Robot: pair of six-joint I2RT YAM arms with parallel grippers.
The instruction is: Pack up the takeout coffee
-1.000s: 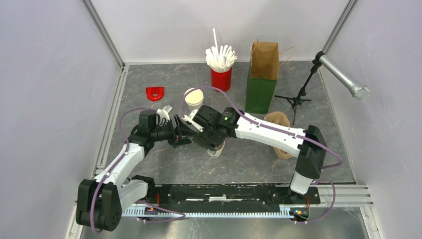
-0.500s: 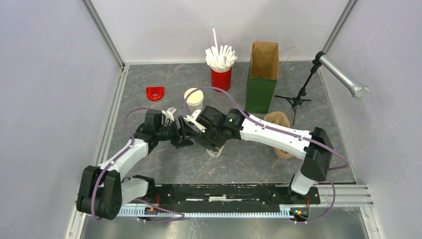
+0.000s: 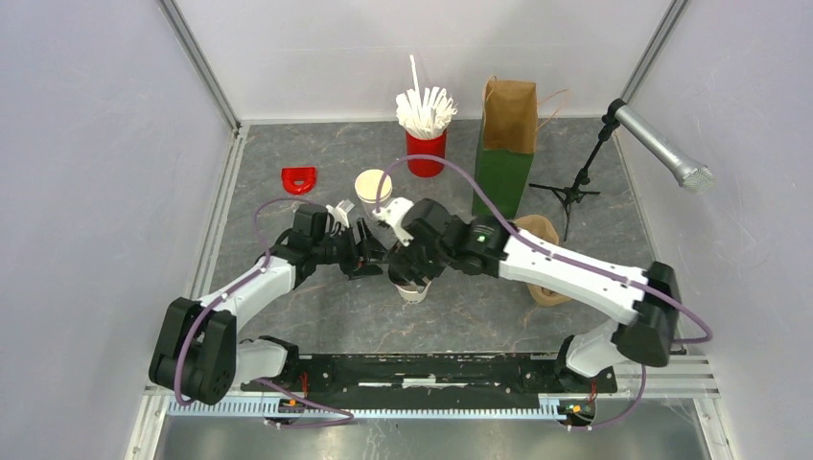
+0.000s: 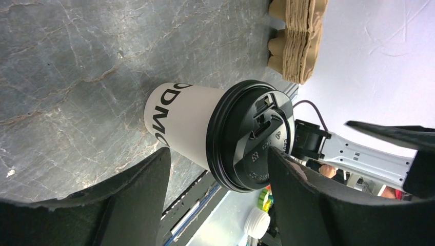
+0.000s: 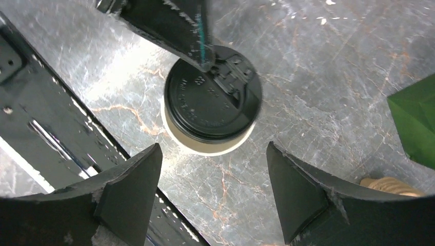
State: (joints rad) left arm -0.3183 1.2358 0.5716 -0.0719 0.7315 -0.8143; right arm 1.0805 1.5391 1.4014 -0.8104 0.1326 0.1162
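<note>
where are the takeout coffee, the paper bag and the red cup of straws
takeout coffee (image 5: 210, 100): right wrist view, middle of its black lid
paper bag (image 3: 500, 182): top external view, its green lower part
red cup of straws (image 3: 426, 153): top external view, the red wall

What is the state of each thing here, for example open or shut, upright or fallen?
takeout coffee: upright, lid on.
left gripper: open, straddling the coffee.
right gripper: open, above the coffee.
paper bag: upright.
cup stack: upright, no lid.
</note>
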